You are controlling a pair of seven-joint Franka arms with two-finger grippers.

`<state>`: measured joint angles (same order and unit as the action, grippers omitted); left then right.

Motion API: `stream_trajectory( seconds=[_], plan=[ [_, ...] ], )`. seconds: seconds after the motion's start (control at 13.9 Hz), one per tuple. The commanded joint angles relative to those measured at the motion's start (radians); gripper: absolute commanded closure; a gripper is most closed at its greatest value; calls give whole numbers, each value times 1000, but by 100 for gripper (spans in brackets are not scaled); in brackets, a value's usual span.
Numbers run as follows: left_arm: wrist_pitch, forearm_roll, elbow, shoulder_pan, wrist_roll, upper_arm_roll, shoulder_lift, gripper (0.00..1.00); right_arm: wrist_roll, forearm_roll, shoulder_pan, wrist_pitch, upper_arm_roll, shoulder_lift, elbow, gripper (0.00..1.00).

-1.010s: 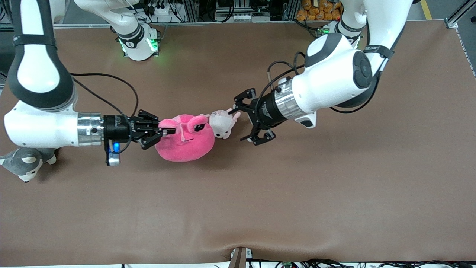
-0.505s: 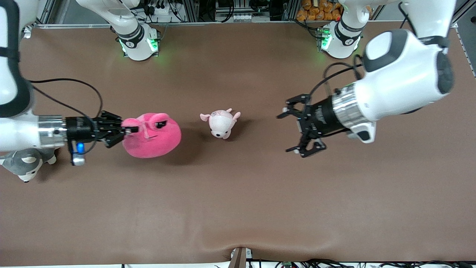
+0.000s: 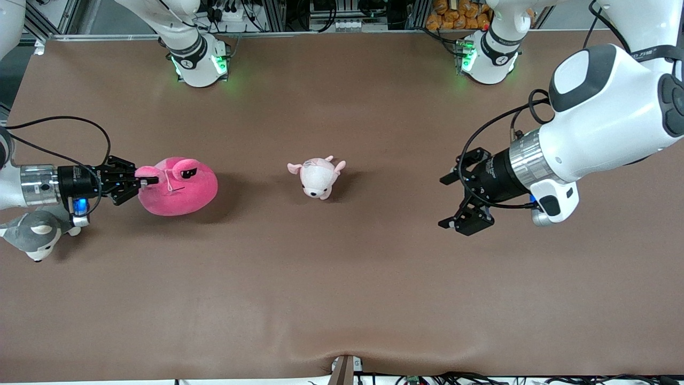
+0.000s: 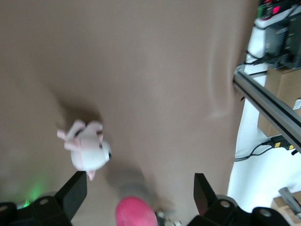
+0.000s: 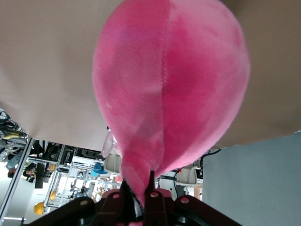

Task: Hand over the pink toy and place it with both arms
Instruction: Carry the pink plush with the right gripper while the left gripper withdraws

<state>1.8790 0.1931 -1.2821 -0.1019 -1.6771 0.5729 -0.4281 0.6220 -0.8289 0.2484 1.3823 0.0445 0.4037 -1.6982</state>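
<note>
right gripper (image 3: 140, 182): pinched tight on the pink toy (image 3: 179, 187), over the table (image 3: 342, 294) near the right arm's edge | left gripper (image 3: 455, 200): wide open, holds nothing, over the left arm's end | small pale plush (image 3: 316, 176): middle of table

Pink toy (image 3: 179, 187): round hot-pink plush, sleepy dark eyes, pinched by one edge between right gripper's (image 3: 140, 182) closed fingers.
</note>
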Motion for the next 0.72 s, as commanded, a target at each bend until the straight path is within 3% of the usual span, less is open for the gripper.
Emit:
stream_trajectory(
  seconds=[0.0, 0.22, 0.51, 0.58, 0.65],
  plan=[
    [-44, -101, -5, -2, 124, 1, 37, 0, -92, 14, 84, -12, -21, 55, 0, 100],
    [-136, -194, -6, -1, 402, 1, 55, 0, -116, 13, 98, -5, -21, 142, 2, 100],
    [-234, -225, -8, -57, 616, 9, 101, 0, -188, 36, 112, -3, -12, 191, 0, 100],
    [-254, -225, -8, -65, 681, 2, 115, 0, -232, 66, 123, -2, -12, 208, 2, 70],
    [-277, -225, -13, -73, 748, -4, 142, 0, -287, 74, 136, -3, -12, 219, 2, 23]
  ],
)
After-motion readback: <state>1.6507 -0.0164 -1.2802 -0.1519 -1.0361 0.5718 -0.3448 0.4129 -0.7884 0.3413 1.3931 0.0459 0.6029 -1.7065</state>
